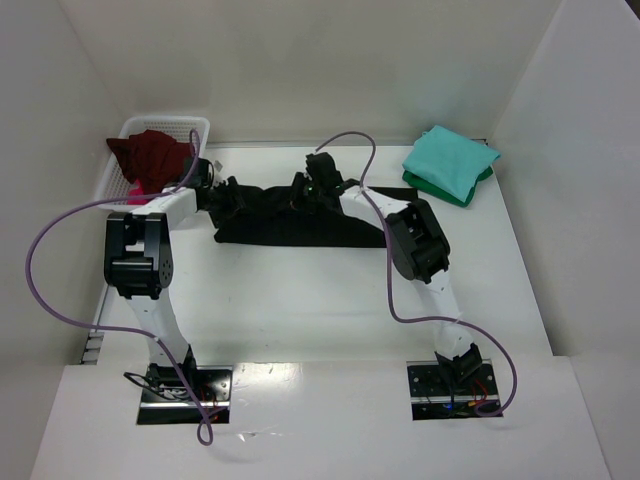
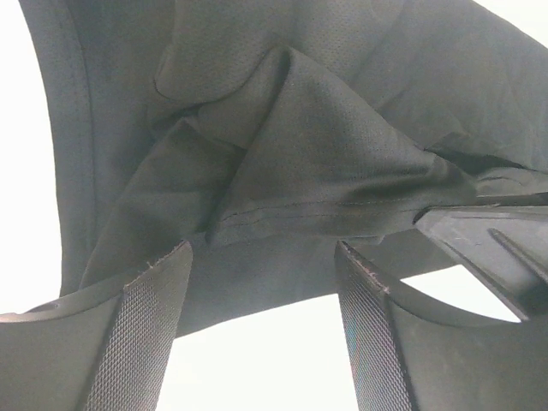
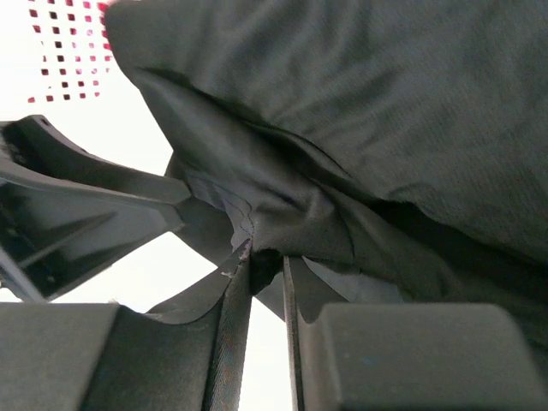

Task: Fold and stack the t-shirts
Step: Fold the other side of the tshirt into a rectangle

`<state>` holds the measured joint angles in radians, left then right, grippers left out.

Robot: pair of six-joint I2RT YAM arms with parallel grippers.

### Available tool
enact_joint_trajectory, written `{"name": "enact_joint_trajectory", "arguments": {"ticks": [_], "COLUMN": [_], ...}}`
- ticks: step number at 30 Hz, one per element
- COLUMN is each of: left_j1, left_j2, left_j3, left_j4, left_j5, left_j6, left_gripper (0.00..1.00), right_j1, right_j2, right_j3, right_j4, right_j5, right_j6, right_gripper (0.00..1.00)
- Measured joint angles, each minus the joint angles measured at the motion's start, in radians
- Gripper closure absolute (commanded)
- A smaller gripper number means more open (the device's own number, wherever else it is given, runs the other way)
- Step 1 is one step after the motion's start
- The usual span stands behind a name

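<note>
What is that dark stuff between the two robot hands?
That is the black t-shirt. It lies on the table between the left gripper and the right gripper, as the top view shows. The right gripper pinches its cloth.

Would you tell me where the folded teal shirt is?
Top view: the teal shirt lies far right, atop a dark green shirt, right of the black shirt.

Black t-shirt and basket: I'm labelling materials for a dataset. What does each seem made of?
The black t-shirt looks like soft, matte knit fabric: fine pinhole texture, a stitched hem and loose folds. The basket looks like white rigid plastic, probably moulded: a regular lattice of square holes.
</note>
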<state>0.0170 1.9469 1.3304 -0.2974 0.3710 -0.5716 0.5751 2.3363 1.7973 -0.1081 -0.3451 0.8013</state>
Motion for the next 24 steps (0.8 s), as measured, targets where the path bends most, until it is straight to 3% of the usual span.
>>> {"name": "enact_joint_trajectory", "arguments": {"ticks": [4,8,12,14,16,24], "left_j1": [0.000,0.000,0.000,0.000,0.000,0.000], "left_j2": [0.000,0.000,0.009,0.020,0.034,0.042], "left_j3": [0.000,0.000,0.002,0.002,0.002,0.002], "left_j4": [0.005,0.009,0.017,0.021,0.021,0.017], "left_j5": [0.004,0.004,0.013,0.018,0.020,0.021], "left_j6": [0.000,0.001,0.000,-0.001,-0.002,-0.003], "left_gripper": [0.33,0.53,0.53,0.50,0.32,0.24], "right_j1": [0.000,-0.004,-0.004,-0.004,-0.004,-0.021], "right_j2": [0.000,0.000,0.005,0.006,0.007,0.018], "right_j3": [0.016,0.017,0.034,0.043,0.050,0.080], "right_j4": [-0.004,-0.014,-0.026,-0.027,-0.027,-0.035], "right_j5": [0.013,0.017,0.018,0.017,0.017,0.014], "right_j6": [-0.006,-0.006,-0.007,-0.006,-0.006,-0.005], "right_gripper": [0.79,0.79,0.79,0.79,0.79,0.79]}}
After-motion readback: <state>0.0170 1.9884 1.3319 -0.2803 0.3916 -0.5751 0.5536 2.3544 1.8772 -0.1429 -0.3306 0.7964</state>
